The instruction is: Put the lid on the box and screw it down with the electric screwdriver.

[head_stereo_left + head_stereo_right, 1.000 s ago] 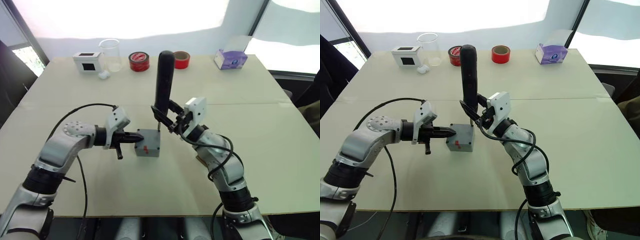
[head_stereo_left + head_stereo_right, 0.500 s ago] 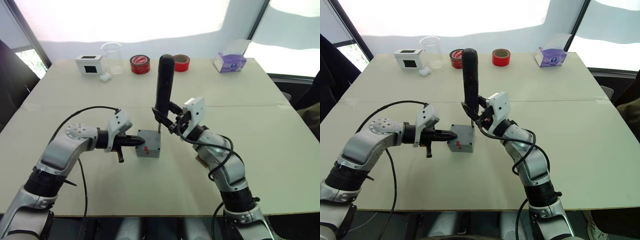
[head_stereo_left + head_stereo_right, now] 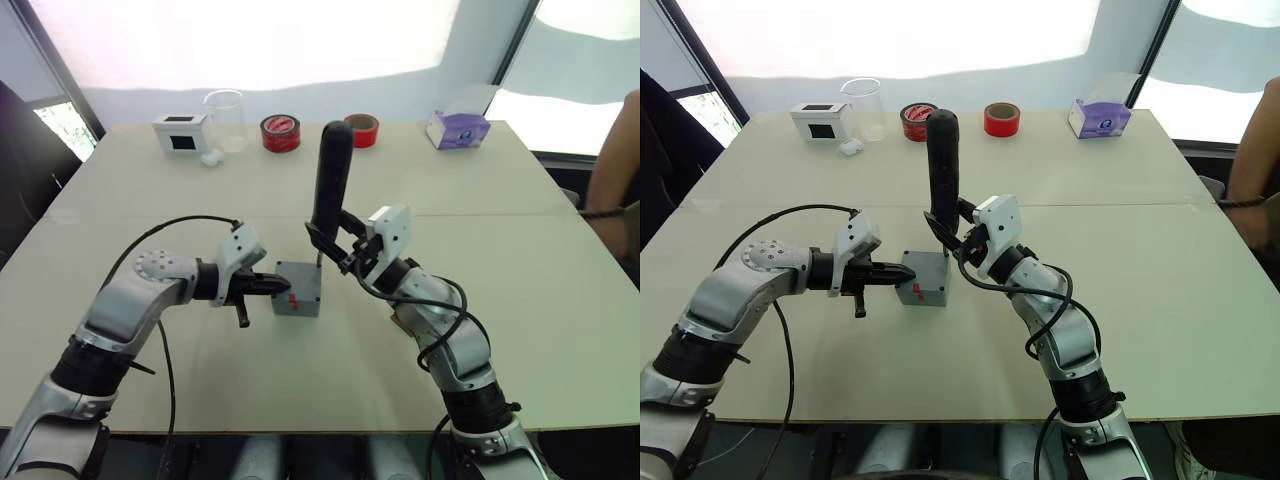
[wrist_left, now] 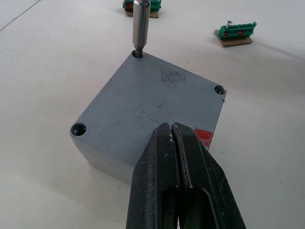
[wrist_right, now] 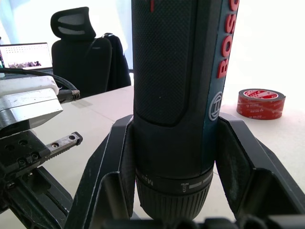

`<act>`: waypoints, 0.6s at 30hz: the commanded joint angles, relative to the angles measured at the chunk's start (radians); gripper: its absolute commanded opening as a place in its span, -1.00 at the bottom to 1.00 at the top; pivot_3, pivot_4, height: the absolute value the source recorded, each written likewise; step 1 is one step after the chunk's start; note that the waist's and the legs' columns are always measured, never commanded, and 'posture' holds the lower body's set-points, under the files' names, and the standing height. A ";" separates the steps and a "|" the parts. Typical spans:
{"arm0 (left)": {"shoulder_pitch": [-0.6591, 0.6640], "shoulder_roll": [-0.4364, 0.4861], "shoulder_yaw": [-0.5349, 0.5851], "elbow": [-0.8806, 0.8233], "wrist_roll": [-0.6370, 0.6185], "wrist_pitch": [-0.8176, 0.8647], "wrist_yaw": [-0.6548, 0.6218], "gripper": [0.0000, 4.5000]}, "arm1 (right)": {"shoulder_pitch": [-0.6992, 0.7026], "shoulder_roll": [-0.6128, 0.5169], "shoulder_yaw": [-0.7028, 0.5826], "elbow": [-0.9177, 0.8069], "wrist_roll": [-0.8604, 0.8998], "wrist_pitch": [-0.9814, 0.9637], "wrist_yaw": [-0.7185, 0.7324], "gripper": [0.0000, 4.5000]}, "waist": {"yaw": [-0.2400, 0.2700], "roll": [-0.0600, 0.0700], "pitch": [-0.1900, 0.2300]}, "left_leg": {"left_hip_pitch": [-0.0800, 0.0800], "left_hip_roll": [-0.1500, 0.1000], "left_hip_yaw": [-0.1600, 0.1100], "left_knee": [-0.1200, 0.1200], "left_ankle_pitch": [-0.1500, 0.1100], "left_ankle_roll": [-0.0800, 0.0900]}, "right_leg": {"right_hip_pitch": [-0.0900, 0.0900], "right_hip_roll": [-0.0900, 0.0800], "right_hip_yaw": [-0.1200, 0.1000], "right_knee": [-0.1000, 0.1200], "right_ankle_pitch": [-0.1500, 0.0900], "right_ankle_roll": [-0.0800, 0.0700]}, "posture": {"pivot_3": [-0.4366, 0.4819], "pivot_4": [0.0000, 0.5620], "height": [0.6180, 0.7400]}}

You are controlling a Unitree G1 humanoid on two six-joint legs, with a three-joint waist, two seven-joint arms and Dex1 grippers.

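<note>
Mid-table, the left gripper (image 4: 177, 143) is clenched empty, its tips pressing the top of the box (image 3: 297, 295) by its near-left side, probably to steady it. The lid (image 4: 157, 102) sits on top. The right gripper (image 3: 335, 245) grasps the upright electric screwdriver (image 3: 331, 180), bit in the far-right corner hole.

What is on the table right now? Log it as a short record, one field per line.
lid: on the box, closed grey top with corner holes
electric screwdriver: upright, bit in one corner hole of the lid
right gripper: fingers shut on the electric screwdriver
left gripper: fingers shut, tips pressing on top of the lid
far edge: white box, clear beaker, two red tape rolls, purple tissue box
</note>
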 commanded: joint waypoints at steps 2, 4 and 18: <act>0.008 -0.002 -0.023 0.004 0.024 0.003 -0.002 -1.00 | 0.037 -0.013 0.022 0.098 -0.038 0.072 -0.011 -0.22 | 0.000 0.000 -0.001 | 0.000 0.000 0.000 0.000 0.000 0.000 | 0.000 -0.001 0.000 0.000 0.000 0.000 | -0.05 -0.47 1.00; 0.008 -0.003 -0.023 0.004 0.025 0.003 -0.003 -1.00 | 0.035 -0.011 0.023 0.099 -0.038 0.072 -0.013 -0.22 | 0.001 0.000 -0.002 | 0.000 0.000 -0.001 -0.001 0.000 0.000 | 0.000 -0.001 0.000 -0.001 0.000 0.000 | -0.05 -0.47 1.00; 0.010 -0.012 -0.020 -0.001 0.024 0.011 0.004 -1.00 | 0.025 -0.016 0.028 0.098 -0.037 0.065 -0.012 -0.22 | 0.000 0.000 -0.002 | 0.001 0.000 -0.001 -0.009 0.000 0.000 | 0.000 -0.004 -0.001 -0.006 0.000 -0.001 | -0.05 -0.47 1.00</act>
